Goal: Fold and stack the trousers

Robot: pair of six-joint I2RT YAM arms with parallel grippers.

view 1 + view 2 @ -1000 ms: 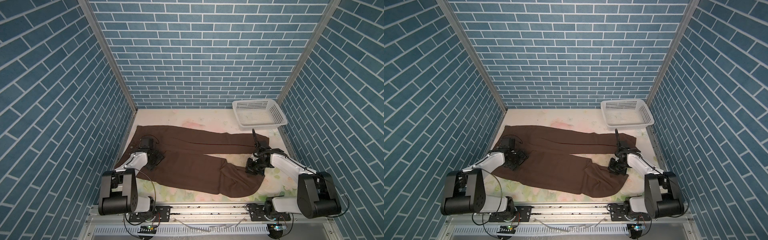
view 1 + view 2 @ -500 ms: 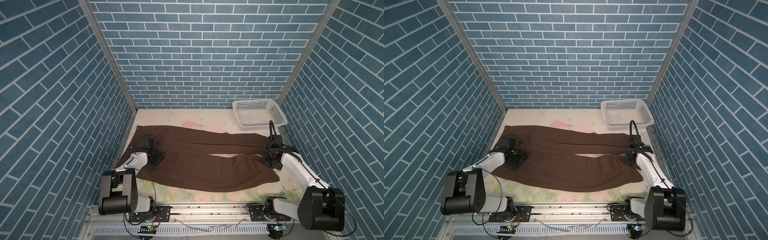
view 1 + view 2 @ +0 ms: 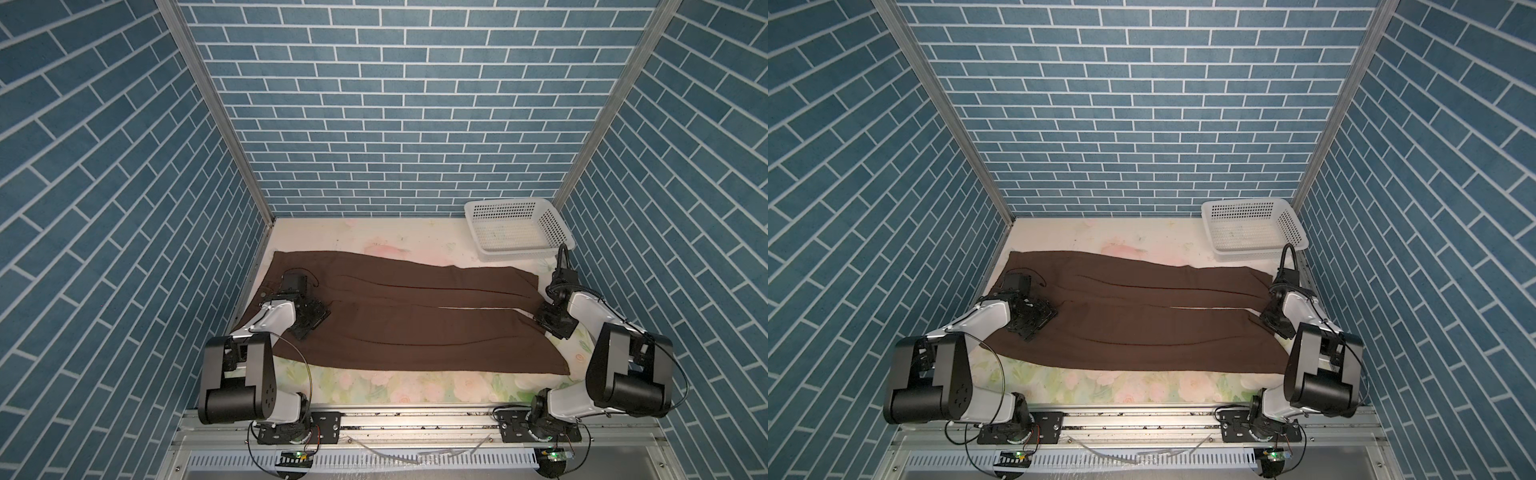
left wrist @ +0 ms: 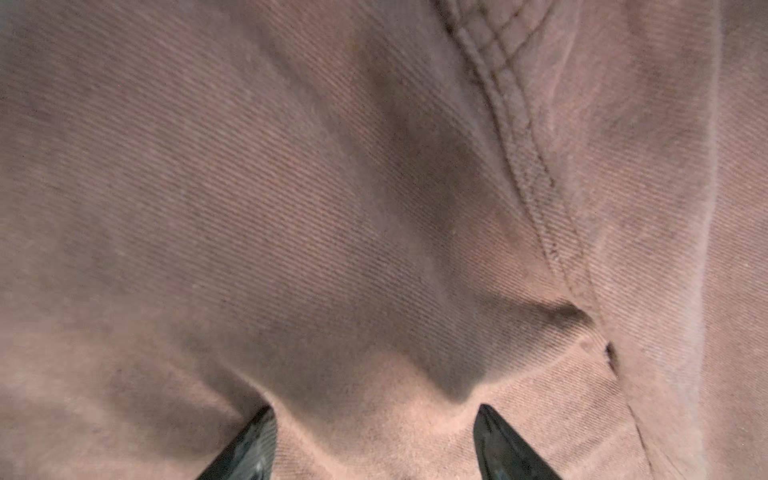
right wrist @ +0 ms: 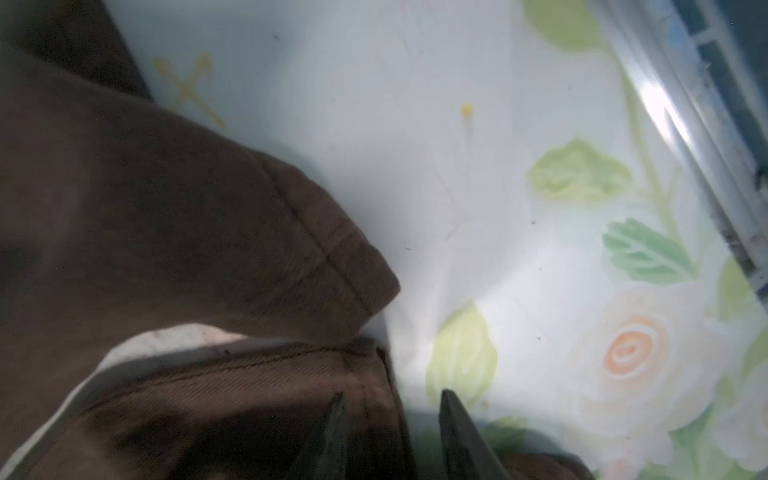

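The dark brown trousers (image 3: 415,328) (image 3: 1142,328) lie flat across the table in both top views, waist on the left, both legs stretched to the right. My left gripper (image 3: 311,322) (image 4: 374,411) rests on the cloth near the crotch seam, jaws wide apart, with a low bump of fabric between the fingertips (image 4: 266,415). My right gripper (image 3: 548,322) (image 5: 394,397) sits at the hem of the near leg (image 5: 365,365). Its jaws are parted, and the hem's edge lies loose between them.
A white perforated basket (image 3: 511,202) (image 3: 1246,203) stands at the back right corner. The table carries a floral cloth (image 3: 415,386). Blue brick walls close in on three sides, and a metal rail (image 3: 415,419) runs along the front edge.
The right gripper drew the bunched near leg out to the right until it lay straight, then parted its jaws at the hem. The left gripper stayed in place.
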